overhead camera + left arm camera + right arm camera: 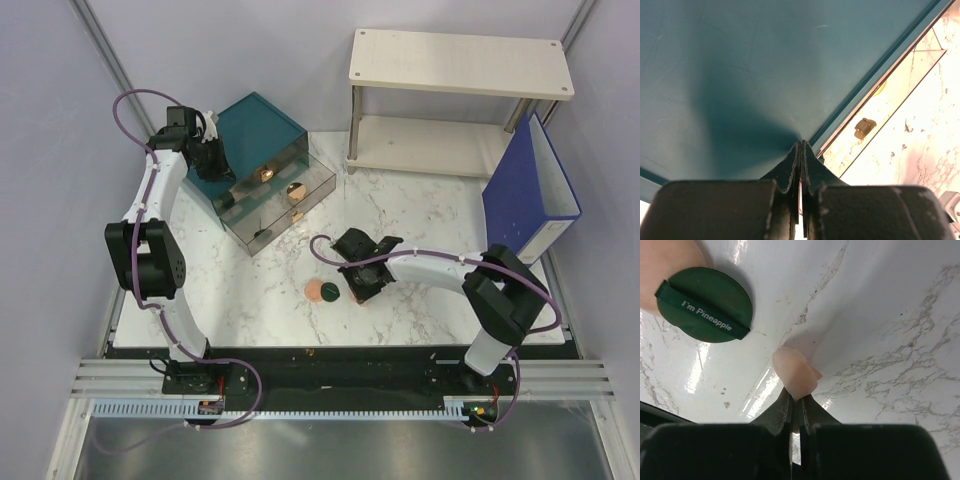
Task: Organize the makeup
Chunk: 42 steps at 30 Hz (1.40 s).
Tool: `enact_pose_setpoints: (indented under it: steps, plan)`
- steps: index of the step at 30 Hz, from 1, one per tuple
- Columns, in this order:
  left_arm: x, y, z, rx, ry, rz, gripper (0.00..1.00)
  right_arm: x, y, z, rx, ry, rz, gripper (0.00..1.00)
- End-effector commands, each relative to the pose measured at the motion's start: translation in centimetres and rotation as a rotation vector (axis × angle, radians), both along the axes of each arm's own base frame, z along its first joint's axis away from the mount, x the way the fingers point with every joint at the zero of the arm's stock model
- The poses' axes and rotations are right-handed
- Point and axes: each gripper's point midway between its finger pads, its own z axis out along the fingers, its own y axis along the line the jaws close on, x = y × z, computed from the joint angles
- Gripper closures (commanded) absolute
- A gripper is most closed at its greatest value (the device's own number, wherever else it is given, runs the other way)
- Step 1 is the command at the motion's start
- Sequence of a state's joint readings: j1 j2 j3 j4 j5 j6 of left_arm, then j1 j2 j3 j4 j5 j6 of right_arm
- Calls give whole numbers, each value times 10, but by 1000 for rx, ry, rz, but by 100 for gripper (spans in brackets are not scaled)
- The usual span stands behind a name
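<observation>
My right gripper (pixel 362 283) (pixel 797 399) is shut on the edge of a peach-pink disc (pixel 794 371), held edge-on just above the marble table. To its left, a dark green round compact (pixel 330 290) (pixel 704 305) marked "I'm Pineapple" lies partly on a second peach-pink disc (pixel 316 292) (pixel 662 265). My left gripper (pixel 212 160) (pixel 801 146) is shut and empty, its tips over the top of the teal drawer box (pixel 258 125) (pixel 740 75). Gold items (pixel 266 172) and a dark round item (pixel 262 233) show through the clear drawers. The purple tubes run along my arms.
A white two-level shelf (pixel 460 60) stands at the back. A big blue binder (pixel 530 190) leans at the right edge. A gold piece (pixel 865 127) shows in an open clear drawer. The marble table (pixel 420 210) carries all of this.
</observation>
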<state>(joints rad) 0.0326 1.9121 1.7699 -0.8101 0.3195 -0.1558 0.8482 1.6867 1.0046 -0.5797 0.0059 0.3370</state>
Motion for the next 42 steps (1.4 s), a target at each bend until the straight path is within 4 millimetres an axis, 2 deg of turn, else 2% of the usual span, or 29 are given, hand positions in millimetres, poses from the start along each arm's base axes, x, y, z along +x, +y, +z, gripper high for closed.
enact_pose_setpoints:
  steps: [1,3,4,6,7,8,9,10,12,13,14,15,16,17,18,19,20,23,24,26,27,29,30,36,37,39,40,41,42]
  plan:
    - [-81,1,-88,38,448,-18,97,29,25,28,49,-89,3,99]
    - [-81,1,-88,38,446,-18,97,42,33,38,47,-125,18,100]
    - [-81,2,-88,40,446,-18,97,58,47,58,81,-175,20,100]
    - [-80,2,-87,42,443,-18,97,77,61,66,84,-215,47,100]
    - [-80,2,-87,40,443,-18,97,98,76,90,111,-288,45,100]
    - [-81,1,-87,38,444,-18,97,111,82,84,94,-292,46,100]
    - [-80,1,-88,39,444,-20,97,122,87,88,91,-307,65,100]
    - [-81,1,-87,39,447,-20,97,144,105,98,119,-338,57,100]
    - [-79,1,-87,35,442,-21,97,169,115,109,156,-354,45,100]
    - [-80,1,-87,35,442,-21,97,188,130,137,218,-405,30,99]
    - [-79,0,-86,33,439,-25,97,200,136,126,225,-387,26,99]
    - [-79,0,-86,35,438,-26,97,209,141,132,246,-396,17,99]
    - [-79,1,-85,37,437,-23,97,223,153,155,307,-436,1,98]
    - [-79,1,-85,39,435,-23,97,233,157,143,317,-415,-8,98]
    - [-80,2,-85,41,436,-25,97,239,162,145,337,-417,-19,97]
    - [-81,2,-85,44,441,-24,97,248,169,158,372,-443,-27,96]
    - [-81,2,-85,46,441,-25,97,252,173,141,361,-421,-41,95]
    - [-81,4,-84,54,438,-24,97,254,187,130,406,-379,-46,89]
    - [-81,4,-84,56,438,-25,97,252,190,129,421,-366,-42,78]
    - [-81,4,-84,57,439,-27,97,251,194,124,442,-349,-60,69]
    - [-82,4,-84,56,440,-25,97,251,195,124,449,-347,-61,58]
    - [-82,5,-84,60,439,-25,97,248,196,124,463,-341,-63,47]
    - [-82,5,-83,60,438,-25,97,248,195,124,466,-343,-63,38]
    - [-82,5,-81,59,435,-26,97,249,184,145,452,-402,-69,28]
    - [-82,5,-80,59,432,-26,97,249,181,157,460,-420,-72,28]
    - [-82,4,-79,57,431,-26,97,245,175,162,454,-424,-77,28]
    - [-83,4,-80,56,434,-27,97,242,172,177,467,-441,-71,28]
    - [-82,4,-79,56,430,-27,97,238,169,181,466,-442,-70,28]
    - [-83,3,-79,56,433,-28,97,231,163,173,446,-422,-65,28]
